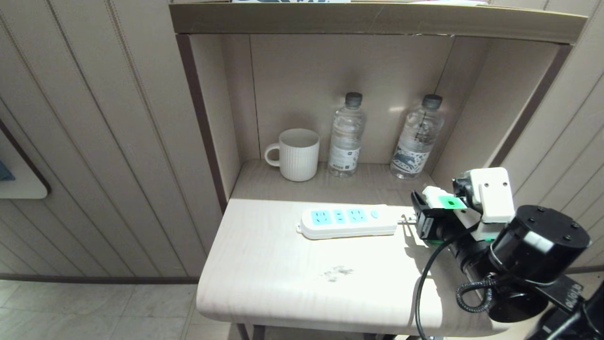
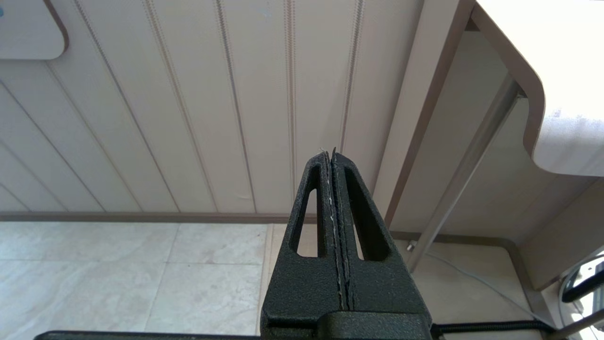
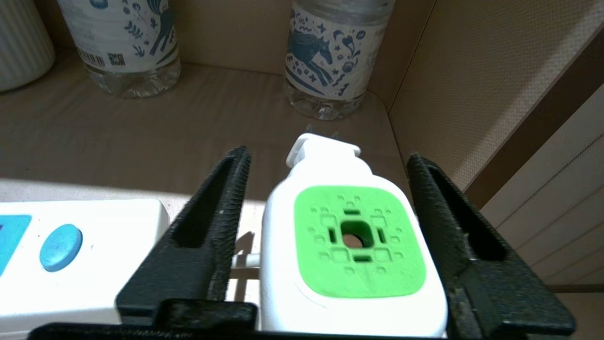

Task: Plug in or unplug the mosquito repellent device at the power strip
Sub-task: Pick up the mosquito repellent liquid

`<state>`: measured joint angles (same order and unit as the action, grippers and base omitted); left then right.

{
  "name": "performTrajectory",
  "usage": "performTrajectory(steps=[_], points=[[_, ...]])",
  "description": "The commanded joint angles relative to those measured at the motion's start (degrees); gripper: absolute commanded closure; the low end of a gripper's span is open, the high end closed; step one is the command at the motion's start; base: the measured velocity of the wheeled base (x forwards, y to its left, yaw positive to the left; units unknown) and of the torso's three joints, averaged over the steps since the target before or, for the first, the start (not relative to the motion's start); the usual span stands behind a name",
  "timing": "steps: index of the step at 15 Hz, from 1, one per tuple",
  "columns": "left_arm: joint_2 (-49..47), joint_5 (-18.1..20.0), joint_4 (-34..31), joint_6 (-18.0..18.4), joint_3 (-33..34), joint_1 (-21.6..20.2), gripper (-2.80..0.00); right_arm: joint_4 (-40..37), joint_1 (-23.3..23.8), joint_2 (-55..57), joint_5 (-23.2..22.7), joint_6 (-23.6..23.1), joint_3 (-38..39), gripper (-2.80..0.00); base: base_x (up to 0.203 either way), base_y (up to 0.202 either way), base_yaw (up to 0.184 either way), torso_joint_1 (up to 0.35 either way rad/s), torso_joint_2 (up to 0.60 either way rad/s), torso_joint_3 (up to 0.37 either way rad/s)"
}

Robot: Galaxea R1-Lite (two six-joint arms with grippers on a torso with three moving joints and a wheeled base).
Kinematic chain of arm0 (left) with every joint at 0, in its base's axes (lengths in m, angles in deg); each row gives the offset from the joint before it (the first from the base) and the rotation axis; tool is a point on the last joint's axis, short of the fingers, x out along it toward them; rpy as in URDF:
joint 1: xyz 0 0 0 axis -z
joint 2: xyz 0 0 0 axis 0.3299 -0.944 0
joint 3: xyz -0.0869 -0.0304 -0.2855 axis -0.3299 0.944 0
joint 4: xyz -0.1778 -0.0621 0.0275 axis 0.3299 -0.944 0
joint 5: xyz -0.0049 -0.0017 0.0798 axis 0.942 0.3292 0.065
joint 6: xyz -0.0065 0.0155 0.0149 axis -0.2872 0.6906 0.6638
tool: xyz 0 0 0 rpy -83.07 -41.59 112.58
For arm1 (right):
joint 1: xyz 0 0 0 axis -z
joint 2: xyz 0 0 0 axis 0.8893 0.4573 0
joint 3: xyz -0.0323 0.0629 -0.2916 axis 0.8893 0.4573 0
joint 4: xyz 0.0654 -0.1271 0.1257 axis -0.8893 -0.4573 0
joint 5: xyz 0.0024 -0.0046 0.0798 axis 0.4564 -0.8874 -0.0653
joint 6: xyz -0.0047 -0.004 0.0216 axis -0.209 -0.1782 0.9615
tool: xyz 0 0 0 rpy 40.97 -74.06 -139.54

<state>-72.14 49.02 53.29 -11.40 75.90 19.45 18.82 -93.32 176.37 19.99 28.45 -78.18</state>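
Observation:
The power strip (image 1: 347, 221) lies flat on the small table, its blue socket faces up and all of them vacant; its button end (image 3: 61, 247) shows in the right wrist view. The mosquito repellent device (image 1: 446, 202) stands just off the strip's right end, unplugged, its green vented top (image 3: 356, 241) facing up and its plug prongs pointing toward the alcove's back. My right gripper (image 3: 328, 155) straddles the device's white head, open, with a visible gap at one finger (image 3: 222, 212). My left gripper (image 2: 331, 152) hangs shut and holding nothing, low beside the table.
A white mug (image 1: 298, 155) and two clear water bottles (image 1: 346, 137) (image 1: 417, 139) stand at the back of the alcove. The alcove's right wall (image 1: 500, 108) is close to my right arm. The table's front (image 1: 283, 274) has a small dark smudge.

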Motion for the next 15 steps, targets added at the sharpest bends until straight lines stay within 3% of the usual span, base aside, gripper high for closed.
performTrajectory(steps=[1, 9, 12, 15], points=[[-0.1, 0.0, 0.0, 0.0, 0.0, 0.0, 0.00, 2.8, 0.0, 0.0, 0.2, 0.0, 0.2, 0.00, 0.000, 0.000, 0.000, 0.000, 0.00, 0.000], [-0.1, 0.0, 0.0, 0.0, 0.0, 0.0, 0.00, 2.8, 0.5, -0.3, 0.2, 0.4, 0.9, 0.00, 0.000, 0.000, 0.000, 0.000, 0.00, 0.000], [-0.1, 0.1, 0.0, 0.0, 0.0, 0.0, 0.00, 2.1, 0.2, -4.5, 0.3, -2.5, -2.0, 0.00, 0.000, 0.000, 0.000, 0.000, 0.00, 0.000], [-0.1, 0.0, 0.0, 0.0, 0.0, 0.0, 0.00, -5.1, -2.7, -10.9, 0.9, -5.5, -3.9, 0.00, 0.000, 0.000, 0.000, 0.000, 0.00, 0.000]])
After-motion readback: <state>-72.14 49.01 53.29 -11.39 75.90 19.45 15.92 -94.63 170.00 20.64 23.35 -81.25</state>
